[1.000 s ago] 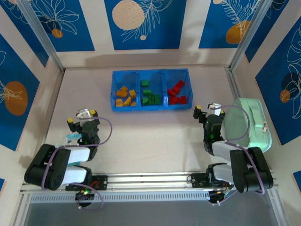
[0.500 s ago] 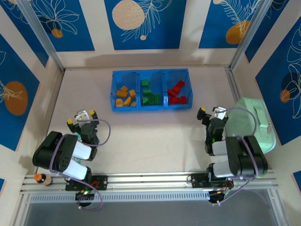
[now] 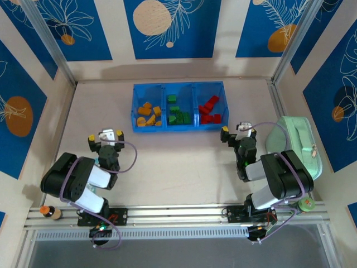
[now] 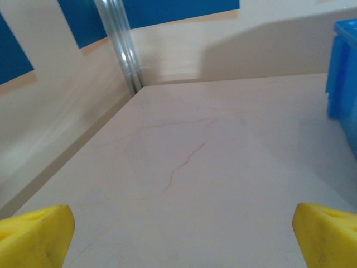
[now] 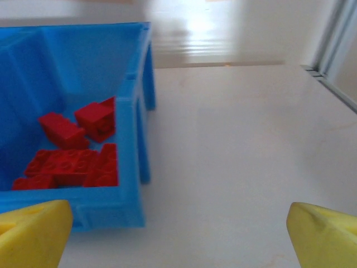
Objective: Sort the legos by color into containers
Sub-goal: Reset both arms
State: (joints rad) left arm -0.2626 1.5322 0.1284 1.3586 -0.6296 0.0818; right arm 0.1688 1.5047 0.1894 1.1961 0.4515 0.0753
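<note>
left gripper [image 3: 105,135] 8 o'clock, right gripper [image 3: 238,130] 4 o'clock, both spread wide, empty. Blue tray [image 3: 179,85] 12 o'clock: legos [image 3: 178,117] separated by color.

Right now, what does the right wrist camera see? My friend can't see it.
Red legos lie in a blue tray at the left, on a pale table. The right tool is open, its yellow fingertips at the bottom corners.
</note>
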